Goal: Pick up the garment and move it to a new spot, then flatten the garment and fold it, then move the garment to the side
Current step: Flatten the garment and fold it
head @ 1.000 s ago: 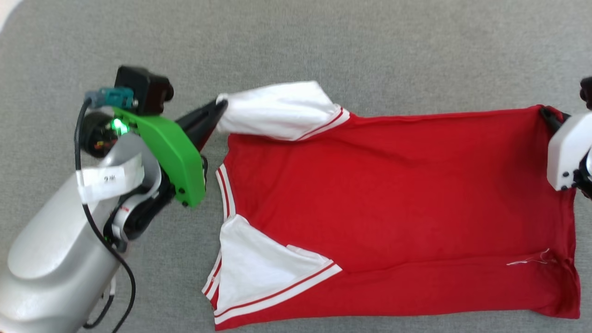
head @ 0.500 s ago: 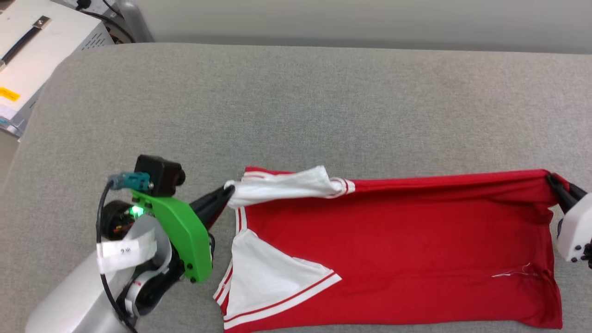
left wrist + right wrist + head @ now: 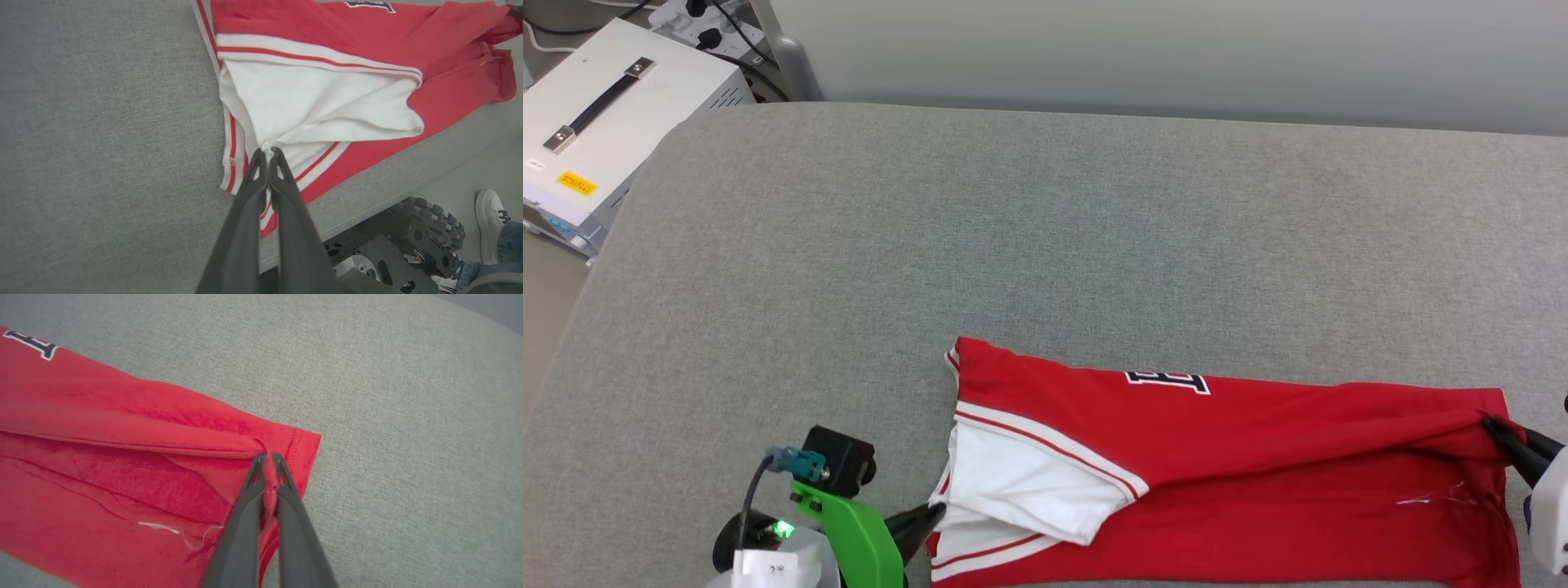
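Red soft T-shirt with white sleeves [image 3: 1258,482] at near edge of grey cloth surface [image 3: 1045,245], far half doubled over. My left hand [image 3: 267,154] pinches sleeve [image 3: 318,102], right hand [image 3: 267,459] pinches hem corner [image 3: 302,445]. Fold step, I judge; next: lay both corners down, release.

The right gripper [image 3: 267,458] pinches a red fold of the garment [image 3: 122,465] beside its hem corner, over the grey bench [image 3: 388,396].

The garment [image 3: 1258,457] is running off the head view's bottom edge, its dark lettering [image 3: 1168,381] is being cut short and unreadable at the far fold, the right gripper [image 3: 1493,425] is being cropped by the right edge, and a person's leg [image 3: 512,245] is being cropped in the left wrist view.
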`<state>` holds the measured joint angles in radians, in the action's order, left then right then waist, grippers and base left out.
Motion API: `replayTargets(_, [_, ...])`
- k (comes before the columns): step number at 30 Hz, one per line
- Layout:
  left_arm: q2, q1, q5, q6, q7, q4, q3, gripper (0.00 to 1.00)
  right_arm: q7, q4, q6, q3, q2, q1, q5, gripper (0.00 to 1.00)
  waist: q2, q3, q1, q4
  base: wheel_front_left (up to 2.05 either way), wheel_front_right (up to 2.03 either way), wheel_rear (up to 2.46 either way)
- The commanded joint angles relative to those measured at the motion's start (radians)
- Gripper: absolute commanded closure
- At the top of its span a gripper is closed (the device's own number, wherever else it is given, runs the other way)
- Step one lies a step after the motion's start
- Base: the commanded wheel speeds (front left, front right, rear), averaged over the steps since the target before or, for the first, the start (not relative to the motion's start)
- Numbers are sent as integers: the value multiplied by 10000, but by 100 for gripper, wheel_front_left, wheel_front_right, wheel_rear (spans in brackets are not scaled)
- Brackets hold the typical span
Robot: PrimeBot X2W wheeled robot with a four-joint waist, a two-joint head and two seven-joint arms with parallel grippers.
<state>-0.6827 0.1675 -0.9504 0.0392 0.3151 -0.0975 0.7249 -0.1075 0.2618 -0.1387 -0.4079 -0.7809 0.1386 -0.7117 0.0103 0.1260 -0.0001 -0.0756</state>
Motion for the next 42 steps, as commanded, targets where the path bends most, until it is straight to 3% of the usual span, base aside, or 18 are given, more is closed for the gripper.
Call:
replayTargets(1, [44,-186,181,-33,20,162,100,100,-54,-49,80,-167,-188,-142,-85,100,-103,15,1,-10,0,0,0])
replayTargets(8, [394,-110,370,-241,-170,962,381,100,-156,-54,80,-1428,-878,16,11,100,-103,49,1,-26,0,0,0])
replayTargets(9, [432,-90,386,-269,-190,1038,405,100,-163,0,80,-1547,-919,55,11,90,-103,49,1,-26,0,0,0])
replayTargets(10, [479,-68,398,-299,-212,1128,432,96,-172,66,80,-1678,-949,105,-21,60,-103,45,1,-28,0,0,0])
replayTargets(11, [507,-50,424,-315,-229,1202,455,2,-213,154,80,-1744,-941,131,-122,0,-103,37,1,-28,0,0,0])
replayTargets(19, [770,-108,518,-307,-850,1783,394,0,-145,-3,80,-1924,-874,220,-1361,0,-103,-474,1,5,0,0,0])
replayTargets(29, [948,-77,750,402,-2662,1454,-619,0,-975,-977,80,-457,-749,-93,-2282,0,-103,-1175,1,103,0,0,0])
replayTargets(32, [1015,68,1160,620,-3767,1269,-1043,0,-1361,-962,80,474,-367,-267,-2330,0,-103,-1260,1,121,0,0,0])
replayTargets(37, [1045,294,2673,1400,-5388,1274,-1328,0,-2136,-584,80,2356,826,-667,-1502,0,-103,-1269,1,121,0,0,0])
replayTargets(42, [1673,80,3239,1531,-5753,1013,-2025,0,-2926,-1021,80,3807,2139,-1304,-532,0,-103,-1143,1,101,0,0,0])
